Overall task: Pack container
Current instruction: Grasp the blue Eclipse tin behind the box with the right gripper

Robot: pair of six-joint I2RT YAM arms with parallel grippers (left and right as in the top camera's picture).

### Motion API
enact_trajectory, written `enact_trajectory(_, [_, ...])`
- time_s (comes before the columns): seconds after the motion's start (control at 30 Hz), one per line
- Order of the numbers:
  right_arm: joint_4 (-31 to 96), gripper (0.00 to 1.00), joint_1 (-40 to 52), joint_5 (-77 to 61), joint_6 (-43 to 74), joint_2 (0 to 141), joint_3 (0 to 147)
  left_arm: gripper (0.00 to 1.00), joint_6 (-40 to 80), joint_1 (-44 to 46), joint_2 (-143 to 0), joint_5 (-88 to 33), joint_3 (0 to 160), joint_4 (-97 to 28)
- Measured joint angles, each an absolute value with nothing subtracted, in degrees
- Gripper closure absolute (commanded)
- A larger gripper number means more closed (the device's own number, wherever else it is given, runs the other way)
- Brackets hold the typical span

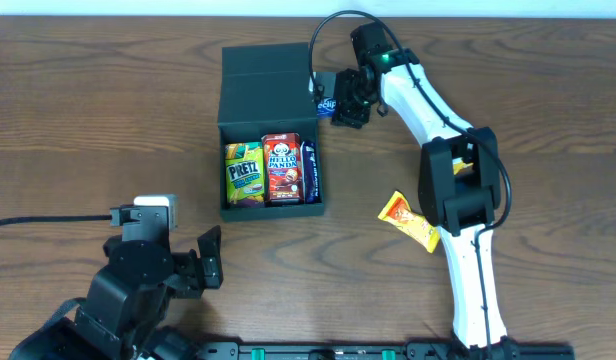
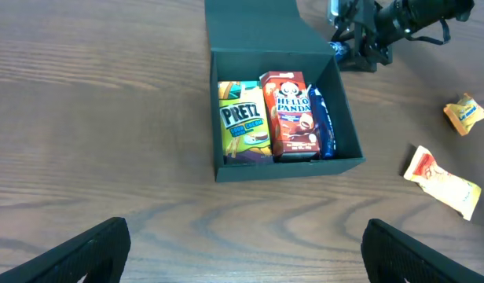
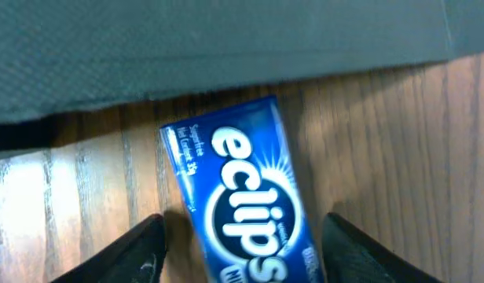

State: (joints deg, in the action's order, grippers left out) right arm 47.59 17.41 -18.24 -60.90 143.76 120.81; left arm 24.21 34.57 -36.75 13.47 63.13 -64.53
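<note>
The dark container (image 1: 268,90) stands open at mid table, lid flap lying back; it also shows in the left wrist view (image 2: 254,23) and the right wrist view (image 3: 226,47). Inside stand a Pretz box (image 1: 244,173), a Hello Panda box (image 1: 284,168) and a blue packet (image 1: 309,172). A blue Eclipse gum packet (image 3: 242,189) lies on the table beside the container's right side (image 1: 326,104). My right gripper (image 3: 242,251) is open, one finger on each side of the Eclipse packet with gaps showing. My left gripper (image 2: 246,251) is open and empty over bare wood near the front left (image 1: 210,258).
An orange-yellow snack packet (image 1: 408,222) lies right of the container, next to the right arm; it also shows in the left wrist view (image 2: 442,181). A small yellow-blue packet (image 2: 466,114) lies beyond it. A black cable (image 1: 38,220) runs along the left.
</note>
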Motion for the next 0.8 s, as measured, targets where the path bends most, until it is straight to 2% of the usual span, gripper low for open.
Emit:
enact_trajectory(0.47, [46.59, 0.62, 17.41, -18.13, -57.47, 143.96, 120.81, 0.05, 24.21, 34.57, -36.75, 13.47, 63.13, -64.53])
enact_trajectory(0.53, [46.15, 0.68, 17.41, -18.06, -56.16, 143.96, 120.81, 0.05, 24.21, 34.57, -36.73, 13.47, 63.13, -64.53])
enact_trajectory(0.63, [45.52, 0.84, 17.41, -17.98, -54.00, 143.98, 120.81, 0.05, 24.21, 34.57, -36.75, 13.47, 63.13, -64.53])
enact_trajectory(0.8, [45.28, 0.85, 17.41, -17.63, -50.37, 143.98, 120.81, 0.05, 24.21, 34.57, -36.75, 13.47, 63.13, -64.53])
